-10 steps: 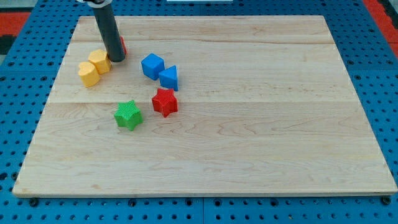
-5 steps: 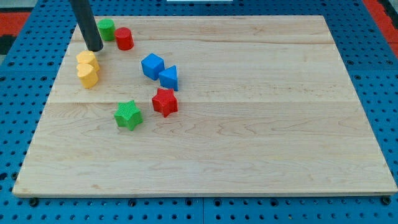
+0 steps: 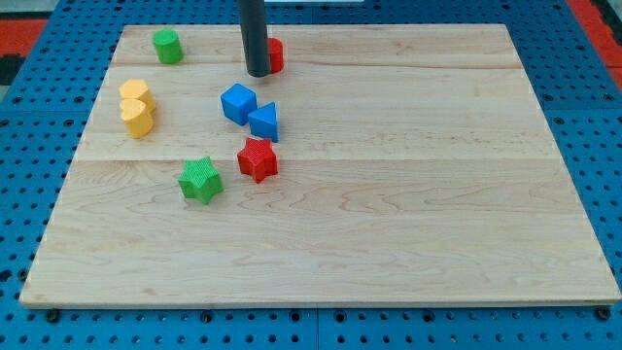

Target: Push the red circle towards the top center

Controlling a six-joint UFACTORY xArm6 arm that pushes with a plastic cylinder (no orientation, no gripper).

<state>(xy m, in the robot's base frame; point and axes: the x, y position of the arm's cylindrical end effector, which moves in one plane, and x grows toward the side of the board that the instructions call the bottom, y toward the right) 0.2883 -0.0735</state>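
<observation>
Push step is under way. My tip (image 3: 258, 74) is pressing against the left side of the red circle (image 3: 275, 54), which is sitting near the top edge of the counter (image 3: 408, 194), left of centre and mostly hidden behind the rod. The end effector is a plain rod with nothing to open, close or grip. Next move is calling for a further rightward shove toward top centre.

The table (image 3: 408, 194) was pale wood, ringed by blue pegboard (image 3: 29, 175). Blocks: green cylinder (image 3: 167, 46), two yellow blocks (image 3: 136, 107), blue cube (image 3: 238, 102), blue triangle (image 3: 263, 122), red star (image 3: 258, 159), green star (image 3: 200, 180), red circle (image 3: 275, 54). The rod (image 3: 255, 34) was dark grey.
</observation>
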